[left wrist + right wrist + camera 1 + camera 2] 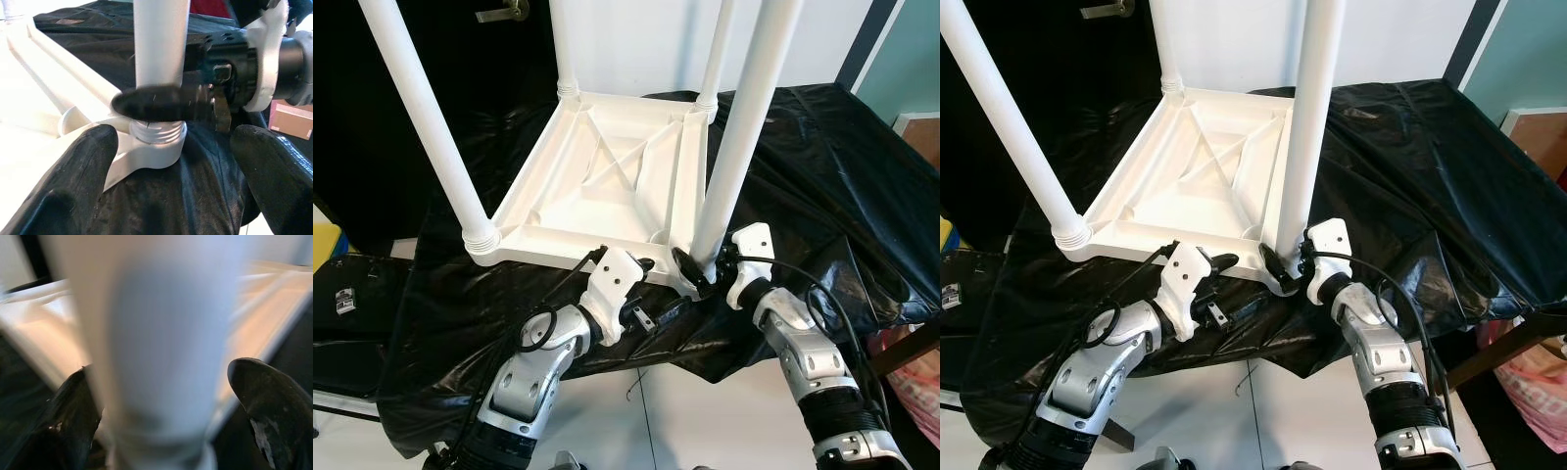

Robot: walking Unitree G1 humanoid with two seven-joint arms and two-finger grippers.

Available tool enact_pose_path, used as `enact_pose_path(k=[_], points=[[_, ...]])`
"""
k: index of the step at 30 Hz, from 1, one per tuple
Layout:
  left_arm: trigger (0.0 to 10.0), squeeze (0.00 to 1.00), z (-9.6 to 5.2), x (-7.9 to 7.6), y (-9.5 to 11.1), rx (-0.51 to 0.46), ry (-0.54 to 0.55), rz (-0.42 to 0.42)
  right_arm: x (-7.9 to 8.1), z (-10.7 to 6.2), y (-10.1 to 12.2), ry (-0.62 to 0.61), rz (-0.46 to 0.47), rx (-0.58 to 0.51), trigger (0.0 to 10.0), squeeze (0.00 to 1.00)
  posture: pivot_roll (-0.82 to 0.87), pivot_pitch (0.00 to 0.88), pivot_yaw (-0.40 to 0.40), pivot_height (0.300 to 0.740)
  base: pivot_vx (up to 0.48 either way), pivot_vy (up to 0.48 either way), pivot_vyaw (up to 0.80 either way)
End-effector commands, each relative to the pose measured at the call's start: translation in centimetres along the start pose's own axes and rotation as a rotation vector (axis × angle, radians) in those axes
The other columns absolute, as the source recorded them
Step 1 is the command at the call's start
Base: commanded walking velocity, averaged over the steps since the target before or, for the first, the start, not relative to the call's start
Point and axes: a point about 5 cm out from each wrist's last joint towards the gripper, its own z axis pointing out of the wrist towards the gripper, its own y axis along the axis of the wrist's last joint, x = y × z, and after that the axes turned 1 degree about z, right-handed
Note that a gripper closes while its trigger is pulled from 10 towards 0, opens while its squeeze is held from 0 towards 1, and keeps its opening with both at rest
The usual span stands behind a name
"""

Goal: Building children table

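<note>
A white plastic children's table (607,166) lies upside down on a black plastic sheet (803,166), with several white legs standing up from its corners. My right gripper (695,269) is open around the base of the near right leg (739,137), just above its threaded socket (156,142). In the right wrist view the leg (156,347) sits between the two fingers (266,401). My left gripper (651,266) hovers open at the table's near edge, beside that corner. Its fingers (73,181) are spread wide, with the leg's base, the sheet and the corner in view between them.
The black sheet drapes over the work surface and hangs down at the front. A dark door with a handle (504,12) stands at the back left. A cardboard box (922,132) is at the right, and a pink bag (911,362) lies low on the right above white floor (685,421).
</note>
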Motion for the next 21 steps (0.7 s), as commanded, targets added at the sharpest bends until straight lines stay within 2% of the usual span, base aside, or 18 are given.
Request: enact_pose_path(k=[1, 3, 4, 5, 6, 7, 8, 21], points=[[10.0, 0.00, 0.2, 0.0, 0.0, 0.003, 0.014, 0.001, 0.2, 0.6, -0.1, 0.072, -0.016, 0.016, 10.0, 0.00, 0.01, 0.044, -0.018, 0.740, 0.000, 0.000, 0.00], [10.0, 0.00, 0.2, 0.0, 0.0, 0.003, 0.013, 0.004, 0.2, 0.9, -0.1, 0.090, -0.031, 0.025, 10.0, 0.00, 0.01, 0.042, -0.019, 0.740, 0.000, 0.000, 0.00], [10.0, 0.00, 0.2, 0.1, 0.0, 0.003, 0.014, 0.005, 0.2, 1.0, -0.1, 0.103, -0.037, 0.028, 4.8, 0.00, 0.01, 0.042, -0.022, 0.740, 0.000, 0.000, 0.00], [10.0, 0.00, 0.2, 0.1, 0.0, 0.003, 0.014, 0.005, 0.2, 1.0, -0.1, 0.103, -0.037, 0.028, 4.8, 0.00, 0.01, 0.042, -0.022, 0.740, 0.000, 0.000, 0.00], [10.0, 0.00, 0.2, 0.1, 0.1, 0.002, 0.017, 0.006, 0.2, 1.1, -0.2, 0.111, -0.043, 0.034, 3.3, 0.00, 0.02, 0.041, -0.030, 0.740, 0.000, 0.000, 0.00], [10.0, 0.00, 0.2, 0.1, 0.1, 0.002, 0.017, 0.006, 0.2, 1.1, -0.2, 0.111, -0.043, 0.034, 3.3, 0.00, 0.02, 0.041, -0.030, 0.740, 0.000, 0.000, 0.00], [10.0, 0.00, 0.1, 0.2, 0.1, 0.001, 0.024, 0.006, 0.1, 1.1, -0.3, 0.125, -0.051, 0.038, 0.0, 0.00, 0.02, 0.040, -0.036, 0.740, 0.000, 0.000, 0.00], [10.0, 0.00, 0.2, 0.0, 0.0, -0.007, 0.049, 0.000, -0.6, 0.1, -1.6, 0.110, -0.066, 0.099, 0.0, 0.00, 0.03, 0.038, -0.066, 0.740, 0.000, 0.000, 0.00]])
